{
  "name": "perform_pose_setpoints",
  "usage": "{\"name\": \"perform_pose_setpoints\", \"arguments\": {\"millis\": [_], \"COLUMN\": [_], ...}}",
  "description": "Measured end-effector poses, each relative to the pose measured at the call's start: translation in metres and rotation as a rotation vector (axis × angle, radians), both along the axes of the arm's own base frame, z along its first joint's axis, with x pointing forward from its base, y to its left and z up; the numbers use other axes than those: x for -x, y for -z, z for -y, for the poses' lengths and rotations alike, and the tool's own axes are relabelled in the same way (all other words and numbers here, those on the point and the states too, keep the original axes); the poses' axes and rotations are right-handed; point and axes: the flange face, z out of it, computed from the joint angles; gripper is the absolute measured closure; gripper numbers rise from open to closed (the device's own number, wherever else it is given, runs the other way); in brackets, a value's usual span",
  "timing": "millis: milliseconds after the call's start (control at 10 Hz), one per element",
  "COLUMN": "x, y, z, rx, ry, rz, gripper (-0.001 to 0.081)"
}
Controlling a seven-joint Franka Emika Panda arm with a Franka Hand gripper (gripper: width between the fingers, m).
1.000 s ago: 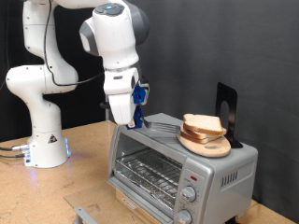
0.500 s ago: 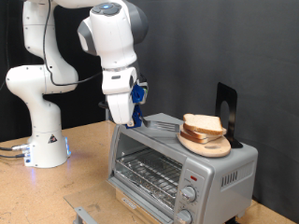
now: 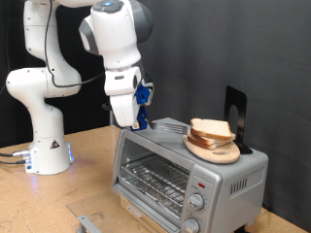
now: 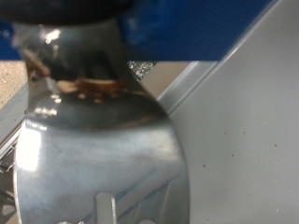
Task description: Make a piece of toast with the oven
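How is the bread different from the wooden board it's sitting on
The bread is squarish and pale with a tan crust; the wooden board is round and light brown throughout. The bread lies on top, the board beneath it, resting on the oven. Both lie flat.

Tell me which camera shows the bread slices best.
The exterior view: the bread slices sit stacked on a round wooden board atop the oven, fully visible. The wrist view shows none of them, only a shiny metal surface.
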Motion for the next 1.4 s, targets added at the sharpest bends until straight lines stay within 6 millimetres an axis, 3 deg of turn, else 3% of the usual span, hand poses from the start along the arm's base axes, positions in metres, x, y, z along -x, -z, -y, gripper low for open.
{"name": "perform_pose_setpoints", "arguments": {"millis": [1400], "x": [-0.013], "y": [-0.002], "z": [-0.018], "rx": [0.01], "ry": [0.008], "rz": [0.028], "gripper": [0.0413]}}
